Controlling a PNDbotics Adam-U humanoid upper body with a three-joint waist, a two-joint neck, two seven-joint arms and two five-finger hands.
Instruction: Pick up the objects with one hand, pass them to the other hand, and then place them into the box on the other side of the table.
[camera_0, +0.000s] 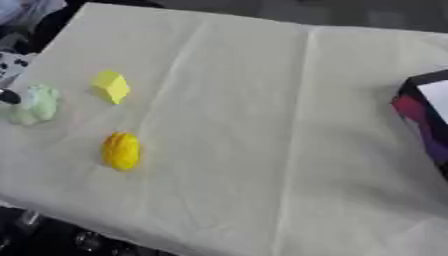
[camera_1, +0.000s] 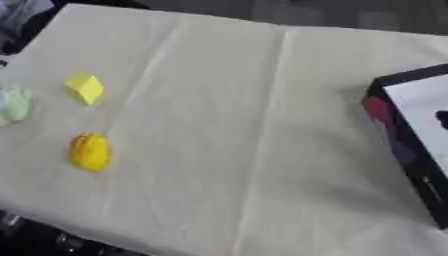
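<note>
Three objects lie on the left part of the cream cloth. A pale yellow block (camera_0: 110, 86) sits farthest back. An orange-yellow oval object (camera_0: 121, 151) lies nearer the front. A pale green lumpy object (camera_0: 35, 104) rests by the left edge, and a small dark tip (camera_0: 7, 96) shows beside it; I cannot make out what the tip is. The box (camera_1: 409, 150), black-walled with a white inside and a red patch on its side, stands at the right edge. Nothing else that could be part of a hand shows in either view.
The cloth-covered table (camera_0: 262, 125) has creases running front to back. Dark floor and gear (camera_0: 52, 235) show below the front left corner. A white, dark-spotted thing (camera_0: 9, 65) lies off the left edge. A dark mark (camera_1: 442, 120) shows inside the box.
</note>
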